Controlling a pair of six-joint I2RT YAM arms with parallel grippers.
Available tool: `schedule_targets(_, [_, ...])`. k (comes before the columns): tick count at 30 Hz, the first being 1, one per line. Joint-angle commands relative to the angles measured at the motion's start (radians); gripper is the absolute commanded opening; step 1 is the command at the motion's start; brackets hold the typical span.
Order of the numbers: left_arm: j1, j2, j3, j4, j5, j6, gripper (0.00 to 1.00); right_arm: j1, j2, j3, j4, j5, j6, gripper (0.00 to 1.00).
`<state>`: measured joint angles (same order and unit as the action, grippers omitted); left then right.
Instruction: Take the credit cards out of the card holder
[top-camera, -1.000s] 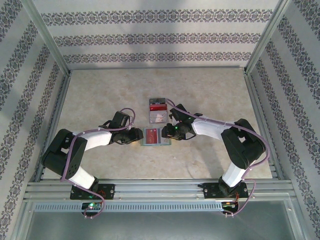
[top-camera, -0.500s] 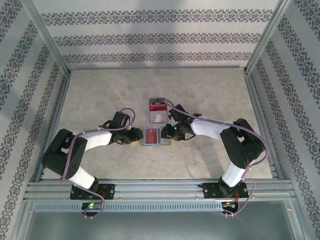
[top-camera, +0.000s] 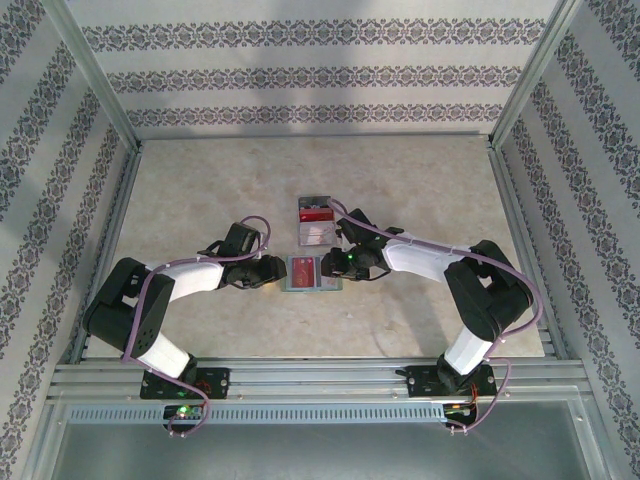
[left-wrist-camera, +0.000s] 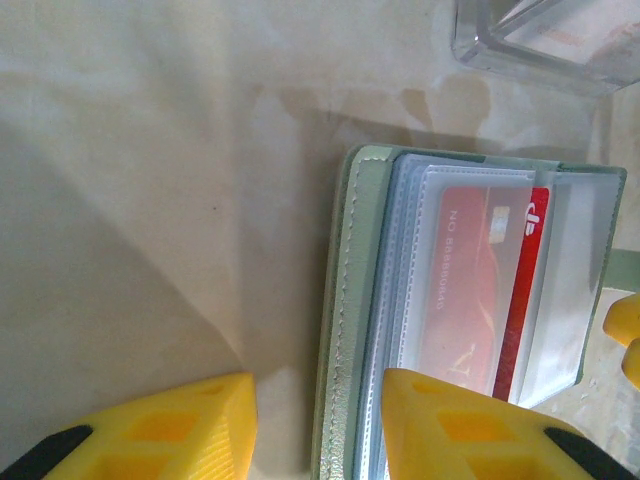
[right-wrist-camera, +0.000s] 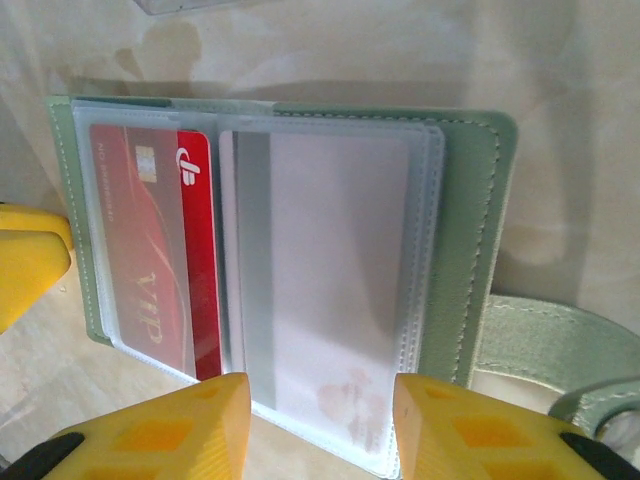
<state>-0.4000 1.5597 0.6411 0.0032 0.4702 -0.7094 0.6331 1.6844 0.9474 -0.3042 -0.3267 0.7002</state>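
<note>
The right tool (top-camera: 337, 264) has crept a touch leftward, further over the open card holder (top-camera: 310, 273), and its arm's elbow (top-camera: 485, 290) has drifted slightly outward.

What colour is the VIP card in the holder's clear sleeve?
The VIP card is red, seen best in the right wrist view.

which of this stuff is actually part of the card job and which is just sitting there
Job:
- card holder, lying open
- red card in it
- pale card beside the red one
- left gripper and right gripper, both open at the holder

Lying about:
- clear box beyond the holder, something red and pale inside
</note>
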Motion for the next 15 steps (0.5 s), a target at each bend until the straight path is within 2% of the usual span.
schedule_targets(1, [-0.033, 0.06, 0.009, 0.078, 0.01, -0.001, 0.4, 0.008, 0.024, 0.019, 0.009, -0.005, -0.002, 0.42])
schedule_targets(15, [-0.033, 0.06, 0.004, 0.083, 0.01, 0.0, 0.39, 0.013, 0.04, 0.017, -0.005, 0.01, -0.007, 0.42])
